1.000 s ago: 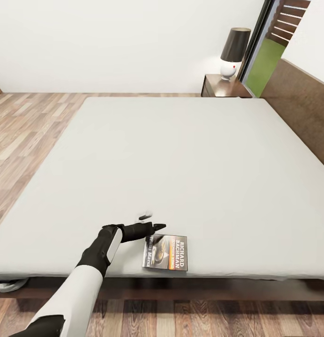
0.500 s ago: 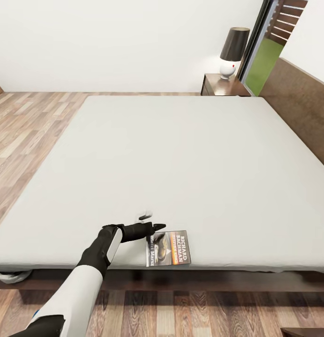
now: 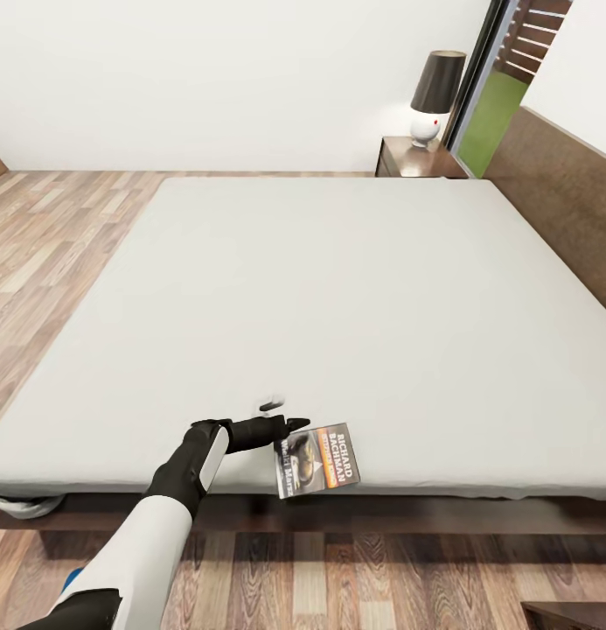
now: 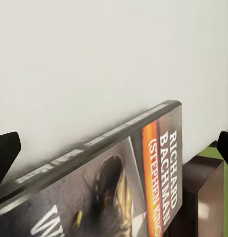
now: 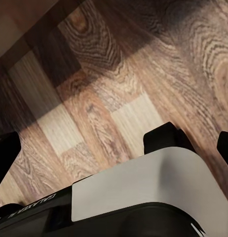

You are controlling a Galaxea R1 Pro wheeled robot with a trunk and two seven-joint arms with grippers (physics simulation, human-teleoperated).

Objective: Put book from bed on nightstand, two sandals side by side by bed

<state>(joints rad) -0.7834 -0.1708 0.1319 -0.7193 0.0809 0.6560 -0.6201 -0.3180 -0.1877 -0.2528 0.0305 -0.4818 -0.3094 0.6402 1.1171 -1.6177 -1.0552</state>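
A table lamp (image 3: 434,98) with a dark shade and a round white base is seen beside the black-framed window (image 3: 484,83). White cloth (image 3: 23,506) is glimpsed at the bed's near left corner.

Book (image 3: 316,460): dark cover, orange band, white lettering. Bed (image 3: 337,289): pale grey mattress, dark brown frame. Floor (image 3: 40,236): wood-plank pattern.

Smooth matt grey mattress (image 3: 337,306) on a dark wood frame (image 3: 337,516); glossy paperback book (image 3: 316,459); grained wood-plank floor (image 3: 49,236); glossy nightstand (image 3: 407,162).
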